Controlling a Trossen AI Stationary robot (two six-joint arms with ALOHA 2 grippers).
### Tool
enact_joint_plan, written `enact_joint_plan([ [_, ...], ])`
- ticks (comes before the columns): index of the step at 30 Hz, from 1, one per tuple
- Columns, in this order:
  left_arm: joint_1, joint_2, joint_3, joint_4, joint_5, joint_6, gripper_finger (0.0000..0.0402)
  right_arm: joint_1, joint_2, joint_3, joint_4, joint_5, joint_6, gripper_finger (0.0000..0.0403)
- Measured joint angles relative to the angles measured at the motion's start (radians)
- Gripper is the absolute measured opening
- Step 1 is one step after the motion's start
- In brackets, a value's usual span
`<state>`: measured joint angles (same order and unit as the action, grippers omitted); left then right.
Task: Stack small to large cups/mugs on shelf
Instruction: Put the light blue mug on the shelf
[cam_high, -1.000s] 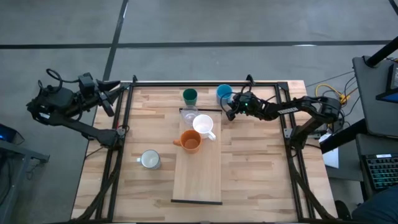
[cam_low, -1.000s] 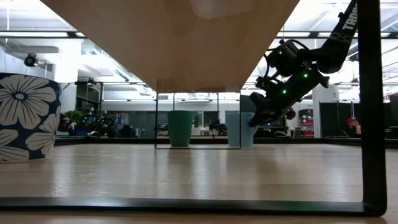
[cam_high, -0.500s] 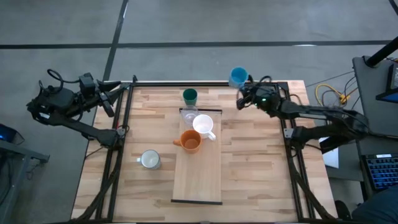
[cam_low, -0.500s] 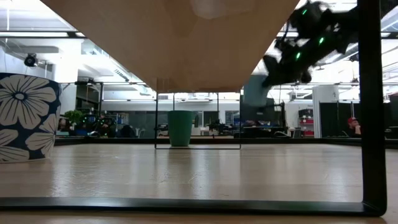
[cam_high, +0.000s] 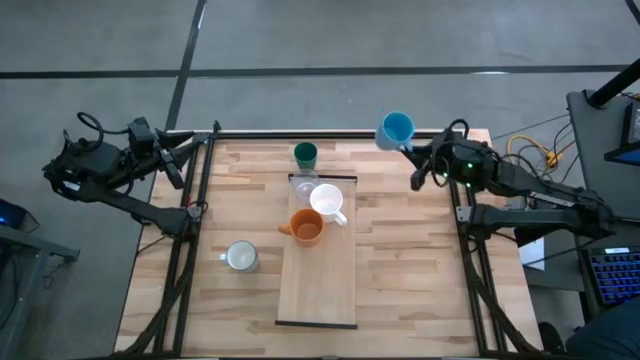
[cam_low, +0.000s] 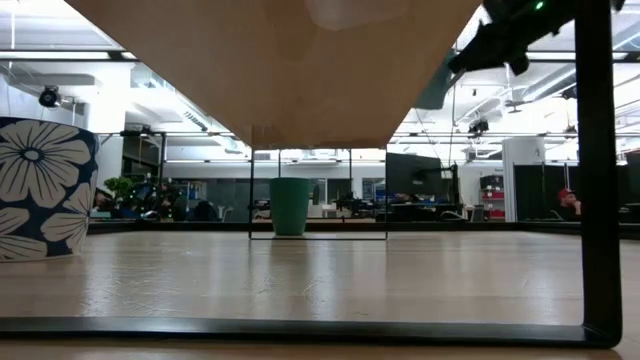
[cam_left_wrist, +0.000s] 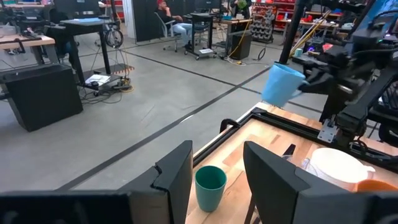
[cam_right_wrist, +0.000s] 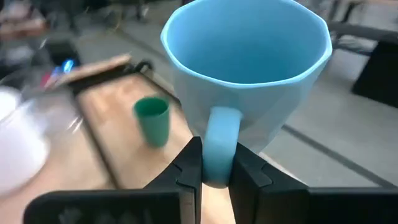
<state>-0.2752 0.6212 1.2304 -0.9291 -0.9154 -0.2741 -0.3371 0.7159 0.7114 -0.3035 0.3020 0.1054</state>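
My right gripper is shut on the light blue mug, which hangs high over the table's far right corner. The shelf lies mid-table. A clear glass, a white mug and an orange mug stand on its far half. A dark green cup stands on the tabletop just beyond the shelf's far end. A flowered pale mug stands on the tabletop left of the shelf. My left gripper waits open off the far left corner. My right gripper pinches the blue mug's handle between its two fingers, one on each flat side of the loop. The fingers come nearly level from the table's right side. The mug is lifted clear and tilted, its mouth leaning back toward the gripper.
Black frame rails run along the table's far edge and sides. In the low view the shelf's underside spans overhead, with its black leg frame at the right. Bare tabletop lies right of the shelf.
My right gripper, shut on the blue mug, has risen and drawn back toward the table's right far corner. The mug has left the tabletop, where it stood right of the green cup, and now hangs clear and tilted.
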Motion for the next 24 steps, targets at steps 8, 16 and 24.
enact_joint_plan([
  [8,0.0,-0.002,0.0,0.0,0.0,0.001,0.013,0.129,0.02,0.131,-0.235,-0.1,-0.031,0.004],
  [16,0.0,-0.002,0.0,0.0,0.0,0.001,0.013,0.26,0.04,0.23,-0.247,-0.185,-0.033,0.004],
  [24,0.0,-0.002,0.0,0.0,0.009,0.0,0.013,0.436,0.075,0.298,-0.231,-0.21,0.011,0.004],
])
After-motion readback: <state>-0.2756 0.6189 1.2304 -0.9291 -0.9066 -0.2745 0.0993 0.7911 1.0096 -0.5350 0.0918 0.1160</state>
